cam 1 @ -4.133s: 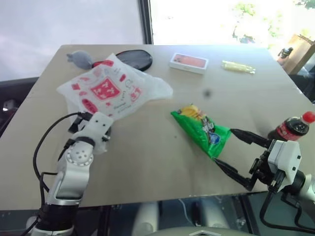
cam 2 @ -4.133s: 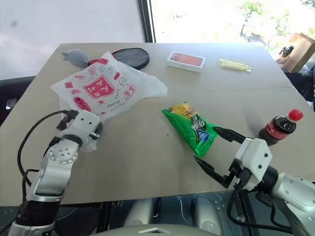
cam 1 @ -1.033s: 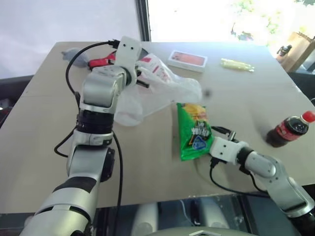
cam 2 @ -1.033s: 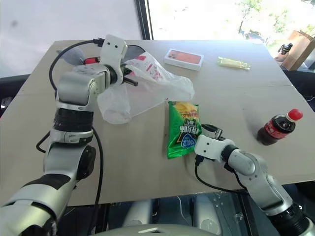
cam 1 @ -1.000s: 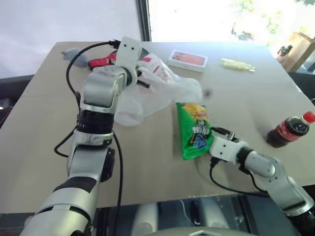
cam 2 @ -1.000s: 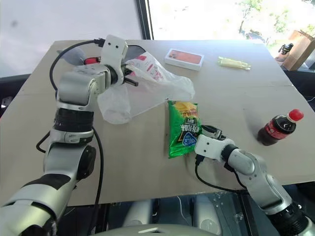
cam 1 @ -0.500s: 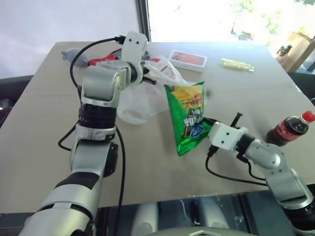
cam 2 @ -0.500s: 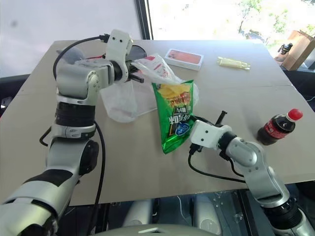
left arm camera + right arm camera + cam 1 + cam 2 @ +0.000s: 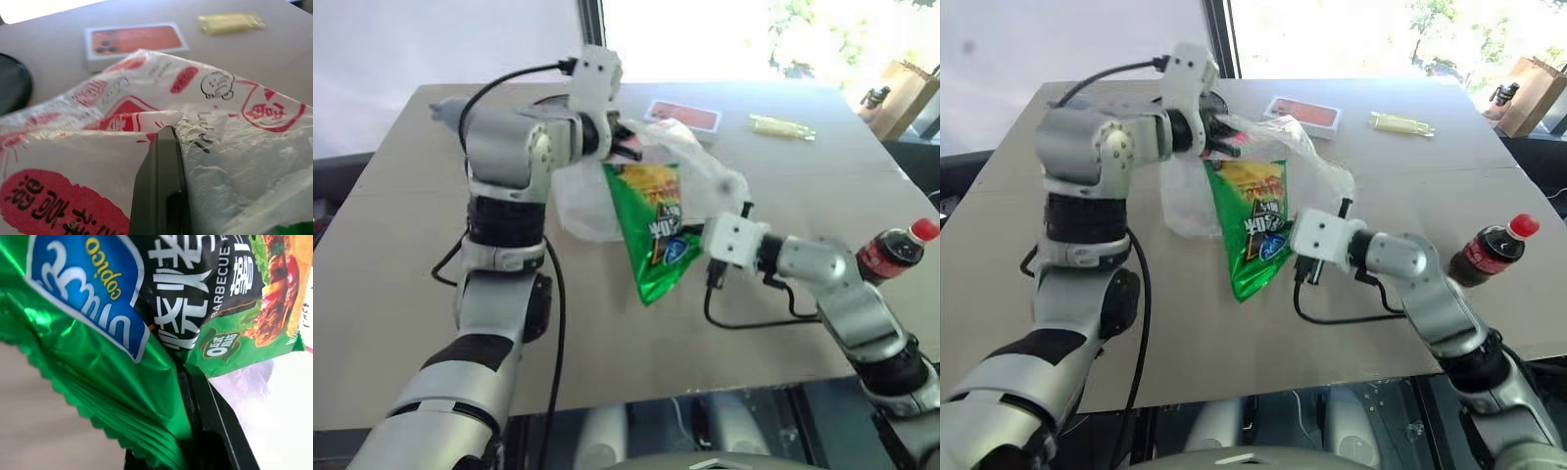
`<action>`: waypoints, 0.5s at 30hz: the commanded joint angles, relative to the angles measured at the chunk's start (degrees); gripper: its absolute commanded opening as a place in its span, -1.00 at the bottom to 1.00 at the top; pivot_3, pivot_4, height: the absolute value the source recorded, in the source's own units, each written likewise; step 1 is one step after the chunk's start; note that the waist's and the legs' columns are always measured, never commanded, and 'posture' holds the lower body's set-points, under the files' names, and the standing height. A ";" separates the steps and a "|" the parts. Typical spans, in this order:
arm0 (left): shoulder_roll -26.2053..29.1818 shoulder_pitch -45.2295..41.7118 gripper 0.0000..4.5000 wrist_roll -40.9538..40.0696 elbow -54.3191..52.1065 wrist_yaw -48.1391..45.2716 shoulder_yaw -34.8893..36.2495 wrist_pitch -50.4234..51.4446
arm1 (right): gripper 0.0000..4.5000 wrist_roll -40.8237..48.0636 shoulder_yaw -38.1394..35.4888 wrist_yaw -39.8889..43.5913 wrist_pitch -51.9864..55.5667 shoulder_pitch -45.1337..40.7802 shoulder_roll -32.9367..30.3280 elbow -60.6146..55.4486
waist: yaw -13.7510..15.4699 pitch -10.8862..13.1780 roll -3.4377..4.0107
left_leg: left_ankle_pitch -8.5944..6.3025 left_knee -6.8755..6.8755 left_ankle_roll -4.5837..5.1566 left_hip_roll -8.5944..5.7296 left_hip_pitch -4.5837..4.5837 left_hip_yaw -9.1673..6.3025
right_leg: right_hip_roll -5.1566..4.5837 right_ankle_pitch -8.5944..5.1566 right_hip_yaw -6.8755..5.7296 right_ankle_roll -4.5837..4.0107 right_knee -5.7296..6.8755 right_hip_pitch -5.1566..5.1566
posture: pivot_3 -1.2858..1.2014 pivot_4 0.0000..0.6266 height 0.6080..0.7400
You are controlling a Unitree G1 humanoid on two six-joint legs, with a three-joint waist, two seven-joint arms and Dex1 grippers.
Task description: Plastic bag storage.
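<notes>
**Bag held up, snack packet raised beside it**

Over the middle of the table (image 9: 401,284), the left gripper (image 9: 625,147) is pinched tight on the upper edge of the plastic bag (image 9: 592,201), which hangs off the tabletop. The right gripper (image 9: 1285,240) is clamped on the green snack packet (image 9: 1252,230), held upright with its top against the bag; whether it sits inside the mouth I can't quite tell. Well apart toward the far edge lie a phone box (image 9: 685,116) and a yellow packet (image 9: 783,126). A cola bottle (image 9: 893,253) stands near the right edge, and the near tabletop is bare.

Silver-grey jointed arms, white wrist blocks, looping black cables, black-fingered claws
</notes>
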 commanded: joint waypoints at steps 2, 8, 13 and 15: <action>3.30 1.38 -1.00 -3.69 -8.52 -2.90 -1.38 4.35 | -0.97 -1.19 -0.79 -1.08 -1.34 -5.28 0.98 7.91 | -0.09 0.11 0.13 | 0.00 -0.02 0.00 0.01 -0.01 0.01 | 0.01 0.00 0.02 0.00 0.01 -0.03 | 0.03 -0.52 1.00; 3.57 1.97 -1.00 -6.17 -11.26 -2.45 0.18 7.88 | -0.97 -5.73 0.97 -2.72 2.45 -11.17 1.61 17.60 | -0.02 0.15 0.18 | 0.00 -0.03 0.00 0.00 -0.02 0.05 | 0.00 0.00 0.05 0.00 0.00 -0.05 | 0.03 -0.52 1.00; -0.95 0.55 -1.00 -8.69 -10.89 -0.88 5.25 12.83 | -0.97 -6.27 0.80 -8.08 3.08 -19.73 10.59 29.72 | -0.32 0.23 0.30 | 0.00 -0.04 0.00 0.00 -0.02 0.08 | 0.01 0.00 0.11 0.00 0.07 -0.13 | 0.03 -0.52 1.00; -4.24 -0.03 -1.00 -9.34 -10.47 0.28 8.42 15.74 | -0.87 -3.75 0.40 -7.93 1.33 -22.99 16.07 35.13 | -0.46 0.23 0.30 | 0.01 -0.08 -0.02 0.02 -0.02 0.10 | 0.04 0.01 0.14 -0.01 0.09 -0.17 | 0.03 -0.52 1.00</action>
